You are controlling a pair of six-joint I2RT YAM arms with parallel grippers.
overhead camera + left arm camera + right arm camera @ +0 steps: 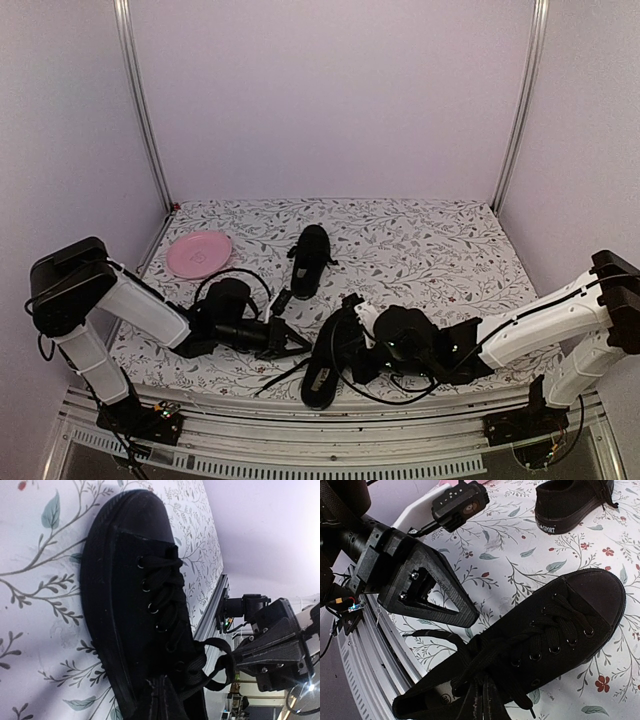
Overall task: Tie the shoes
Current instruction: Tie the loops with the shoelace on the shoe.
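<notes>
Our right tool [236, 656] is clenched on a loop of lace [220, 641] at the mouth of the near shoe [125, 595]. Our left tool [471, 622] is clenched too, its tip just beside that shoe; we cannot tell whether it grips anything. The near shoe lies at the worktop's [430, 250] front edge, and the other shoe [310, 258] sits farther back, near a pink plate [198, 253].

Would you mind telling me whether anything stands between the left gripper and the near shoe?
Nothing visible does: the left gripper points at the near shoe, with only patterned tablecloth and that shoe's own loose lace between them.
</notes>
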